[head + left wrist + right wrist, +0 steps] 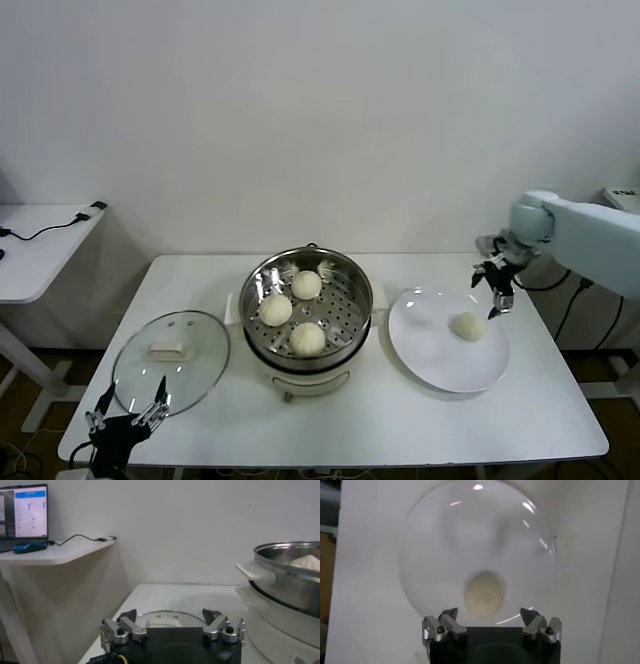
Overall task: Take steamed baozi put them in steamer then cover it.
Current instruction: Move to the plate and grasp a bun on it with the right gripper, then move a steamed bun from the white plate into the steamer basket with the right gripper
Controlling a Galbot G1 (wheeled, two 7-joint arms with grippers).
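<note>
Three cream-white baozi (292, 311) lie on the perforated tray inside the steel steamer (350, 274) at the table's middle. A fourth baozi (467, 326) sits on the white plate (440, 365) to the right; it also shows in the right wrist view (484, 593). My right gripper (497, 297) is open and empty, above the plate's far right rim, close to that baozi. The glass cover (170, 362) with its cream handle lies flat on the table left of the steamer. My left gripper (128, 412) is open and empty at the table's front left edge, just before the cover (165, 619).
A white side table (40, 245) with a cable stands to the far left. The steamer's side handle (252, 572) shows in the left wrist view. Cables hang behind the table's right end.
</note>
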